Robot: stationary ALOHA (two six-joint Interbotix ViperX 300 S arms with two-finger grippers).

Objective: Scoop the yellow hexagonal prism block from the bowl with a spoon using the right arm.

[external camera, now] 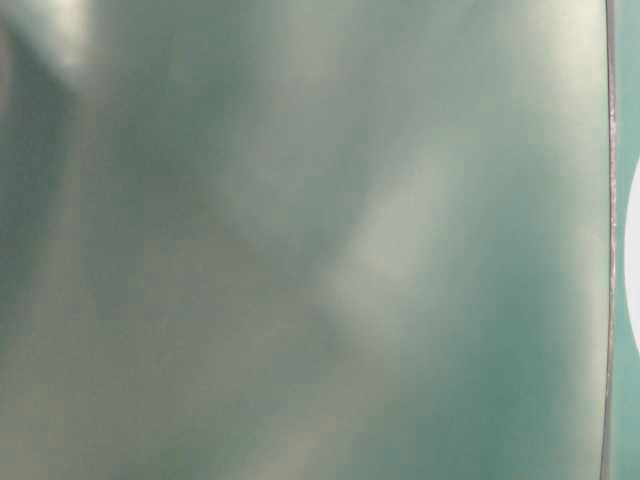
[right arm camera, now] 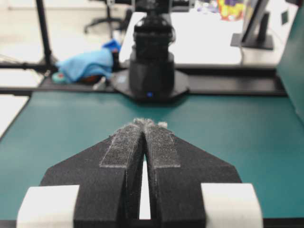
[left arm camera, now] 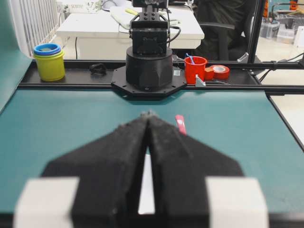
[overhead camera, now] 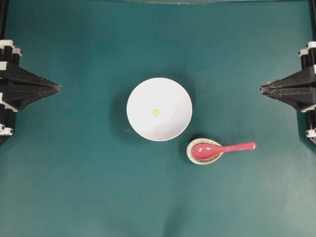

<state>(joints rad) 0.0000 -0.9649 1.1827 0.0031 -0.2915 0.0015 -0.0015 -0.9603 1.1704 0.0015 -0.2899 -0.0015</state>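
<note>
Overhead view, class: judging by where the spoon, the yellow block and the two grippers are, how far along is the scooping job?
Done: nothing. The yellow block lies in the white bowl.

In hand: nothing. The right gripper is shut and empty at the table's edge; the left gripper likewise.

Left: everything. The pink-red spoon rests untouched, its scoop in the small speckled dish, and must be picked up, then used to scoop the block.

Overhead view looks straight down on the green table [overhead camera: 74, 187], taking in both arms at the side edges. Table-level view sits so close that it is a blurred green field. Each wrist view looks level along its own closed fingers toward the opposite arm's base [left arm camera: 148, 66]; all views share the green tabletop.
</note>
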